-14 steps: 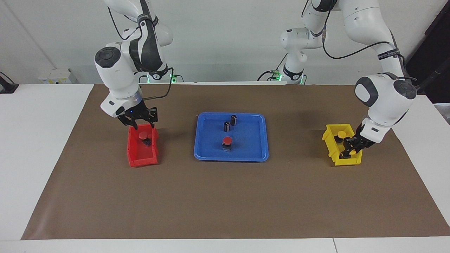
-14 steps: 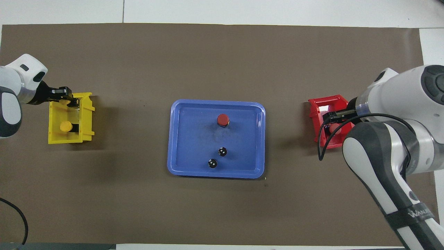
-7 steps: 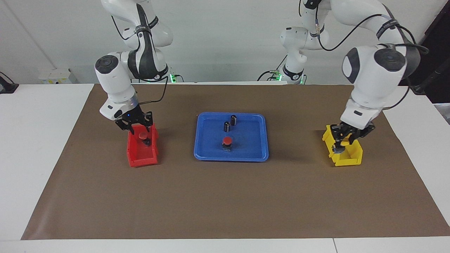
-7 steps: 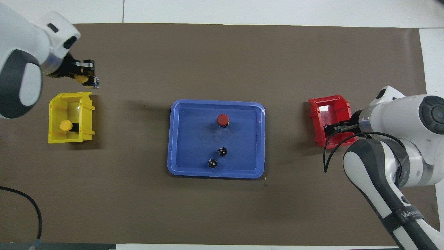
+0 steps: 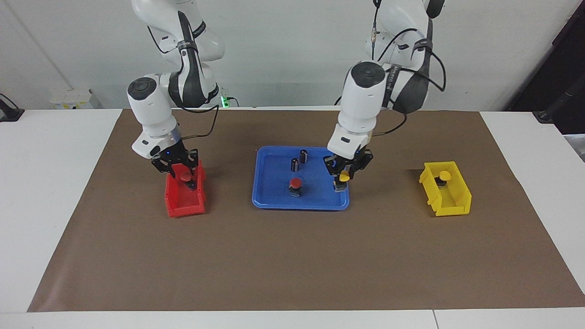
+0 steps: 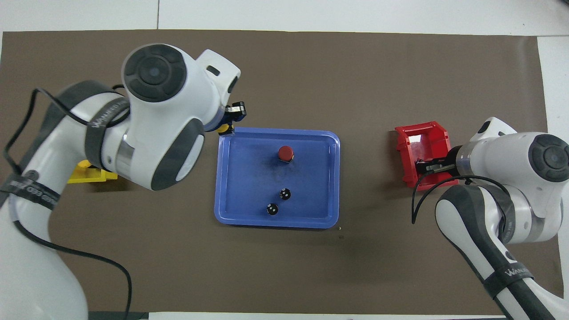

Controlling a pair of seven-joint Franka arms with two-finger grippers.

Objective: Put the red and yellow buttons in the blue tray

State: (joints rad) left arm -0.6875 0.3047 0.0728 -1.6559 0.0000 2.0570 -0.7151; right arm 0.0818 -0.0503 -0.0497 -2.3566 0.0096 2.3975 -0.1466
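My left gripper (image 5: 343, 179) is shut on a yellow button (image 5: 345, 175) and hangs high over the blue tray (image 5: 274, 203) at its end toward the left arm. In the overhead view that yellow button (image 6: 223, 129) peeks out by the blue tray's (image 6: 221, 178) corner. One red button (image 5: 295, 183) stands in the tray. A second yellow button (image 5: 444, 175) sits in the yellow bin (image 5: 450, 203). My right gripper (image 5: 179, 172) is down in the red bin (image 5: 183, 206), open, with its jaws either side of a red button (image 5: 185, 175).
Two dark capless cylinders (image 5: 304, 155) (image 5: 295, 164) stand in the tray, nearer to the robots than the red button. Brown paper covers the table. In the overhead view the left arm hides most of the yellow bin (image 6: 91, 175), and the right arm covers part of the red bin (image 6: 420, 133).
My left gripper lifted a yellow button out of the yellow bin and carried it to the blue tray. My right gripper sank lower into the red bin around the red button.
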